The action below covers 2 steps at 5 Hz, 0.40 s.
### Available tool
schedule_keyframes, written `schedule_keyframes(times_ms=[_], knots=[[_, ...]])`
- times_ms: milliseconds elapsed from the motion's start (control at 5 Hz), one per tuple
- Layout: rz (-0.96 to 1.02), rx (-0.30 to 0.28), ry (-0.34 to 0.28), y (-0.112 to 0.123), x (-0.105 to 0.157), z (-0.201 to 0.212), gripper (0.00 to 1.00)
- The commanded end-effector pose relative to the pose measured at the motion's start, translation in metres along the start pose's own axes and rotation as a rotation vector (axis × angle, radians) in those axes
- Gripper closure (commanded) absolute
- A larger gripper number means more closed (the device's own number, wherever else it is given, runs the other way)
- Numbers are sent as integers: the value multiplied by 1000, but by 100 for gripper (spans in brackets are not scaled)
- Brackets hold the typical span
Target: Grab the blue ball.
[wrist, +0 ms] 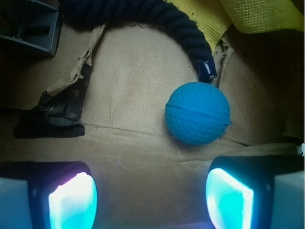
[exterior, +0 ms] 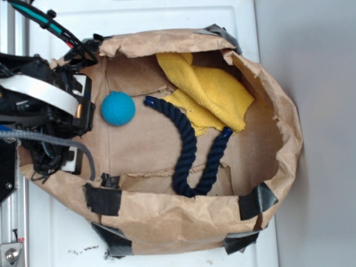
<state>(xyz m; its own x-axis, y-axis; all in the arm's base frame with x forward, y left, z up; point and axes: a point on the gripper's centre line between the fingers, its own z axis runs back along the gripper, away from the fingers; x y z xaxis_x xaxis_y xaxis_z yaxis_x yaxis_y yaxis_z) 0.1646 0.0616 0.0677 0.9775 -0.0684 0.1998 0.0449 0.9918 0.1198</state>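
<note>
The blue ball (exterior: 118, 108) (wrist: 197, 112) is a small teal sphere with a seam, resting on the brown paper floor of the bag. My gripper (exterior: 86, 114) (wrist: 150, 198) stands open at the bag's left end, just left of the ball in the exterior view. Seen from the wrist, the glowing pads (wrist: 72, 200) are wide apart with only paper between them. The ball lies beyond them, above the right pad and outside the gap.
A thick navy rope (exterior: 186, 150) (wrist: 143, 16) bends in a U beside the ball, one taped end almost touching it. A yellow cloth (exterior: 214, 94) (wrist: 248, 14) lies at the back. Crumpled paper bag walls (exterior: 183, 219) with black tape (exterior: 102, 198) ring everything.
</note>
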Motion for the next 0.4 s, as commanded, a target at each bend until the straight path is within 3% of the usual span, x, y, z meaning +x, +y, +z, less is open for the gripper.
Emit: schedule_keyframes(times_ms=[0,200], knots=[[45,-13,31,5,21,-1,0],[58,6,73,-2,42,-2,0]])
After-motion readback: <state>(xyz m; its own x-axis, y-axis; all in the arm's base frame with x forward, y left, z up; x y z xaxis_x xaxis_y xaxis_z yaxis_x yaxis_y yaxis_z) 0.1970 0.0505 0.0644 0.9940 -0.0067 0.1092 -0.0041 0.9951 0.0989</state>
